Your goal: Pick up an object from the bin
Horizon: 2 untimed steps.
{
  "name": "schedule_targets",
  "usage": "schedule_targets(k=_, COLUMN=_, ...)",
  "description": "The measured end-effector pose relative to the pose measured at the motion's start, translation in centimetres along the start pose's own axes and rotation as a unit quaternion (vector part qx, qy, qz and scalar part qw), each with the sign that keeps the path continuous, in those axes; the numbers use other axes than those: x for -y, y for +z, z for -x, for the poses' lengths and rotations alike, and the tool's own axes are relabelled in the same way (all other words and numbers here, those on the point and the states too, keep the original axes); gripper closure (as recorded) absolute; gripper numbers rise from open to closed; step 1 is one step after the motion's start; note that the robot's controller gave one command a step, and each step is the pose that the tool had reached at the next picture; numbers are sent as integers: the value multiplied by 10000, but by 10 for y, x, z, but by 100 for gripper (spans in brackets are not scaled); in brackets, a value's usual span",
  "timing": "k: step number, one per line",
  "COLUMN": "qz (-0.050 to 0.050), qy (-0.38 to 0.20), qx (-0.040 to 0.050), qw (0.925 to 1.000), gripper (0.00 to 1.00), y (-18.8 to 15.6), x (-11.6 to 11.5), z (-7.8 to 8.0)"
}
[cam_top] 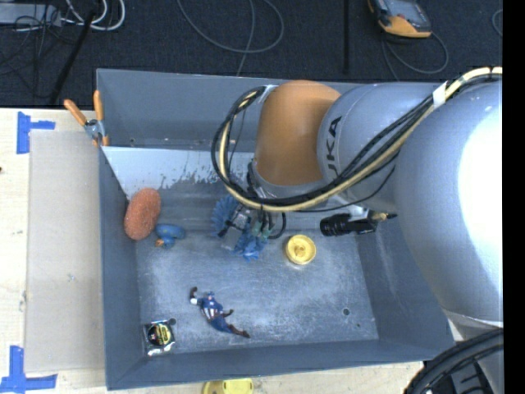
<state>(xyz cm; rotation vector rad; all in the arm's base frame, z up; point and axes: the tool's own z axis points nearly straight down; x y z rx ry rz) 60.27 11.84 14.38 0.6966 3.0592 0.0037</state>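
Observation:
My gripper (248, 225) hangs low in the middle of the bin, mostly covered by the arm's wrist. Its blue fingers stick out to the left and below it. A yellow round cap-like thing (300, 249) lies just to the right of the gripper. A black pen-shaped thing (351, 223) lies further right, under the arm. A small blue piece (169, 234) rests on the floor to the left.
A brown-orange oval sponge-like thing (142, 213) leans at the left wall. A small blue and red toy figure (215, 311) lies near the front. A black and yellow tape measure (160, 334) sits in the front left corner. The arm covers the bin's right side.

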Motion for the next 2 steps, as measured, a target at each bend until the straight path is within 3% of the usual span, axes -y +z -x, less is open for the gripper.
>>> schedule_targets(k=1, qz=-38, qy=-37, qx=-32, qw=10000, gripper=100, y=-30, x=-2, z=-15)
schedule_targets(k=2, qz=-19, qy=-194, qx=-15, qw=9998, gripper=100, y=-121, x=-13, z=-16)
